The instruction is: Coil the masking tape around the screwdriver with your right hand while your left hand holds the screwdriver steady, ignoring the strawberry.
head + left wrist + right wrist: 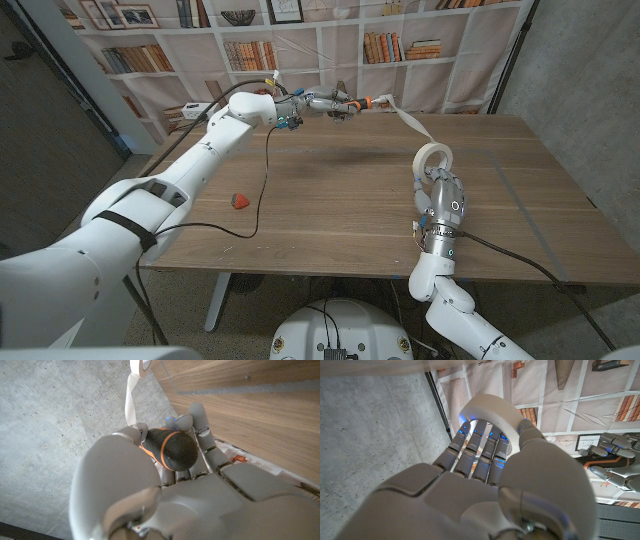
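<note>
Fig.: coiling step, mid-air over the wooden table (330, 200). We see the left hand (322, 103) closed round the screwdriver (362, 101) w/ black-and-orange handle, held up above the far edge, shaft approx. horizontal. The right hand (443, 200) holds the masking tape roll (432, 160) upright, fingers through its core & thumb on the outer face; it is raised nr the table's right-centre. A free strip (408, 119) runs from roll to screwdriver tip, looking slack.

To do the step well, we judge: keep strip tension even, orbit the roll round the shaft w/o dragging it sideways, left grip firm so the tool doesn't twist. Strawberry (240, 201) sits on the table, well apart; ignore.

Hard to make out: how many turns are already on the shaft, where the strip adheres, the metal tip itself (too small).
</note>
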